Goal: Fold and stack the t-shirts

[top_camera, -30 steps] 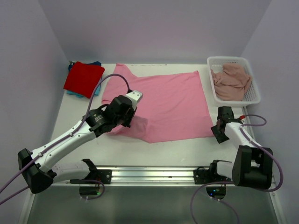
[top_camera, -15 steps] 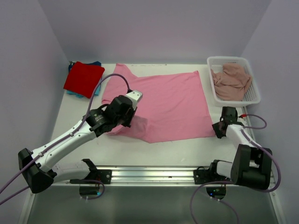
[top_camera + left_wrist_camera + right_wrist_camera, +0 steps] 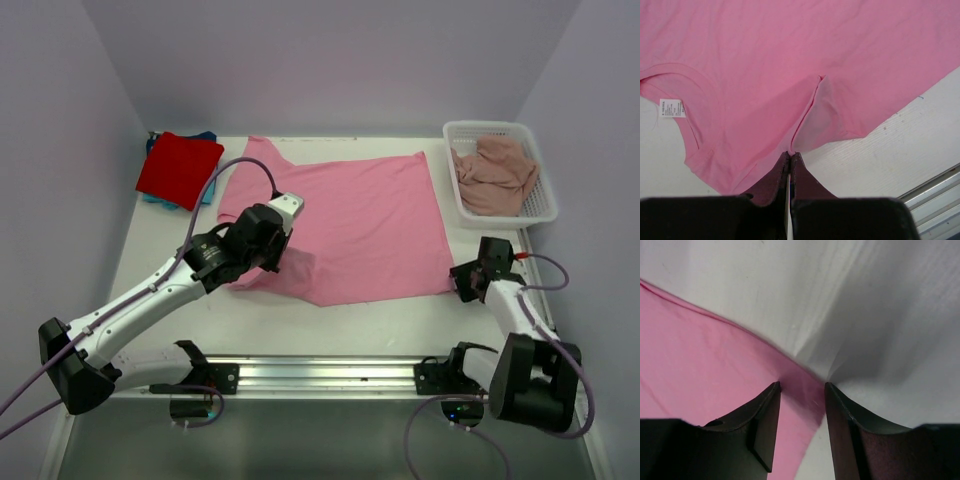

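Note:
A bright pink t-shirt (image 3: 365, 215) lies spread flat across the middle of the table. My left gripper (image 3: 286, 262) is shut on a raised fold of its near left part, and the left wrist view shows the cloth pinched at the tips (image 3: 790, 155), with the neck label (image 3: 671, 108) to the left. My right gripper (image 3: 463, 284) stands open low over the shirt's near right corner (image 3: 805, 390), which lies flat between the fingers. A red t-shirt (image 3: 180, 168) sits folded on a teal-blue one (image 3: 152, 199) at the back left.
A white mesh basket (image 3: 497, 127) at the back right holds a crumpled dusty-pink t-shirt (image 3: 495, 172). A metal rail (image 3: 330, 372) runs along the near table edge between the arm bases. Walls close in the left, back and right sides.
The right gripper has turned and shifted slightly towards the shirt's near right corner, its jaws narrowing a little. The left gripper and its fold have not moved.

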Robot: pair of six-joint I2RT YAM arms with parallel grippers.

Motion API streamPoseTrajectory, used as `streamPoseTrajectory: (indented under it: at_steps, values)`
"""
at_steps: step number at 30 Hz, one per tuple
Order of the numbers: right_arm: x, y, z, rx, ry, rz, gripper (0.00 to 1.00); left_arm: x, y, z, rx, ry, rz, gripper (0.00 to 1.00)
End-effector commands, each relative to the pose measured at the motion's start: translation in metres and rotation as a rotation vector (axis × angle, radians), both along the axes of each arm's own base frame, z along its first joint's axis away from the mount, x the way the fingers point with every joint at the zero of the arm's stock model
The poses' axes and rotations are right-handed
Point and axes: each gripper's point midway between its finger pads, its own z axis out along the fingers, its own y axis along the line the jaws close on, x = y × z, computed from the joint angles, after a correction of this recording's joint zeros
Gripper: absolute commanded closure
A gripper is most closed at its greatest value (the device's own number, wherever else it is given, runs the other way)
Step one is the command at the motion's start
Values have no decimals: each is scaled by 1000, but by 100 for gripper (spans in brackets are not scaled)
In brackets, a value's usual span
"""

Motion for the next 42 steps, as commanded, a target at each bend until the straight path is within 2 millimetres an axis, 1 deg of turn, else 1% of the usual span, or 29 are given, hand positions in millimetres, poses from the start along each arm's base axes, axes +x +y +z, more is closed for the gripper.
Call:
streamPoseTrajectory:
  at_steps: [1,2,4,7,10,12,13,16,17,22,26,31,32,34,35,36,40,41,42]
  values:
    - [-47,-3,3,-49,112,-9,55,4,0,4,-25,-11,31,100]
    - [-52,-4,9,-62,120,-11,55,5,-1,3,-24,-9,30,100]
    - [-54,-5,19,-78,91,-8,55,5,-2,3,-27,-6,25,100]
    - [-56,-4,21,-81,88,5,55,6,-4,3,-33,-8,22,100]
    - [-55,1,11,-48,115,27,53,5,-4,2,-30,-3,20,100]
    - [-51,6,6,-19,118,38,53,5,-2,1,-24,0,25,100]
    - [-50,7,1,-10,124,37,53,4,-2,2,-26,-3,26,100]
    - [-47,9,-6,10,131,31,53,4,0,2,-27,-7,32,100]
    - [-43,8,-7,8,120,30,53,4,1,1,-24,-7,34,100]
    - [-40,4,-13,-7,124,9,52,3,2,0,-21,-5,36,100]
    - [-41,1,-16,-20,128,-1,53,3,3,0,-24,-6,38,100]
    - [-43,2,-16,-21,134,6,62,3,5,2,-23,-12,42,100]
    - [-43,1,-15,-24,129,7,68,2,6,1,-23,-11,43,100]
    - [-44,2,-16,-22,127,12,72,2,6,1,-23,-11,43,100]
    - [-43,2,-15,-22,124,14,77,2,6,0,-20,-9,43,100]
    - [-45,3,-17,-21,128,14,81,2,6,1,-24,-10,44,100]
    - [-45,5,-20,-10,131,21,89,2,7,2,-27,-13,47,100]
    - [-46,6,-21,-5,131,25,94,1,7,2,-26,-12,45,100]
    - [-46,6,-21,-3,129,24,98,1,8,1,-25,-13,46,100]
